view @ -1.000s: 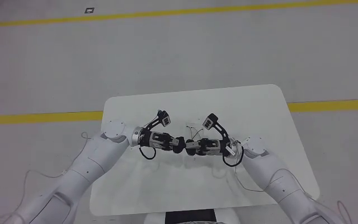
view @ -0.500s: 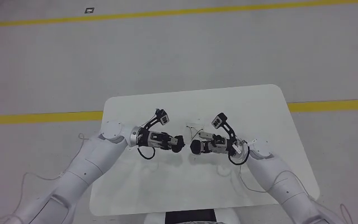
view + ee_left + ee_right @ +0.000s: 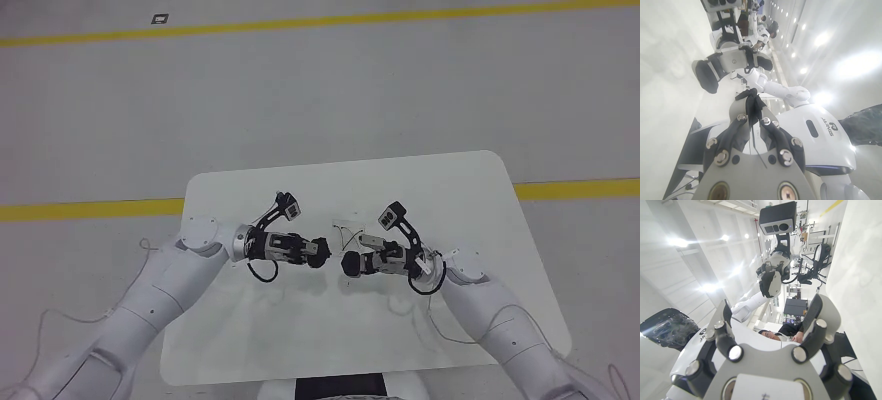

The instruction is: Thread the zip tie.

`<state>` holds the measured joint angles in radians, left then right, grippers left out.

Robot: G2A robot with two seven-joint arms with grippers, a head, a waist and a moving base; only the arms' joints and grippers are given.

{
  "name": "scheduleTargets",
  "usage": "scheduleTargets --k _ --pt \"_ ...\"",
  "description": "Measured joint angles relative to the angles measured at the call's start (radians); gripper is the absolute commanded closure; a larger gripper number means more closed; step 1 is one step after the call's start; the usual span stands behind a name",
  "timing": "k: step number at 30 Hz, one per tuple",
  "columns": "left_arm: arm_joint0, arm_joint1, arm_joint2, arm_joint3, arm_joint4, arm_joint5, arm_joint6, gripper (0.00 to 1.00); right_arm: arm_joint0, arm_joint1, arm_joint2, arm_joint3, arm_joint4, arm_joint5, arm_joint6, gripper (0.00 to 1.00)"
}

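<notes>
The zip tie [image 3: 753,106] hangs above the middle of the surface [image 3: 450,190], pinched in your left jaws. You look to be parting your hands, the right jaws having just let go and backed off. The next move, I'd judge, calls for drawing your left jaws away to the left and keeping the right ones still and open. Your left jaws are clamped tight on the zip tie, its thin tail trailing back toward the wrist. Your right jaws face the zip tie, near but apart, spread wide and holding nothing.

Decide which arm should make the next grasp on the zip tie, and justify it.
Probably the right: the right gripper is open and empty, facing the left gripper, which is shut on the zip tie.
</notes>
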<state>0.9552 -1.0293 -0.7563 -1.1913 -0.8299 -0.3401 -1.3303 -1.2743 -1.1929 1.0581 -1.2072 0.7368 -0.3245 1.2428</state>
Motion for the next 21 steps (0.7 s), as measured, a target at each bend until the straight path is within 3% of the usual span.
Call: scheduleTargets --k 3,9,15,17,21 --pt "0.009 0.007 -0.044 0.020 0.008 0.000 -0.018 1.00 0.000 0.000 0.000 0.000 0.000 0.000 0.000 0.00" --pt "0.055 0.011 -0.165 0.038 0.062 0.000 -0.041 1.00 0.000 0.000 0.000 0.000 0.000 0.000 0.000 0.00" --pt "0.120 -0.001 -0.282 -0.011 0.157 0.000 -0.057 1.00 0.000 0.000 0.000 0.000 0.000 0.000 0.000 0.00" --pt "0.137 -0.009 -0.301 -0.006 0.168 0.000 -0.061 1.00 0.000 0.000 0.000 0.000 0.000 0.000 0.000 0.00" --pt "0.137 -0.011 -0.302 -0.004 0.168 0.000 -0.060 1.00 0.000 0.000 0.000 0.000 0.000 0.000 0.000 0.00"
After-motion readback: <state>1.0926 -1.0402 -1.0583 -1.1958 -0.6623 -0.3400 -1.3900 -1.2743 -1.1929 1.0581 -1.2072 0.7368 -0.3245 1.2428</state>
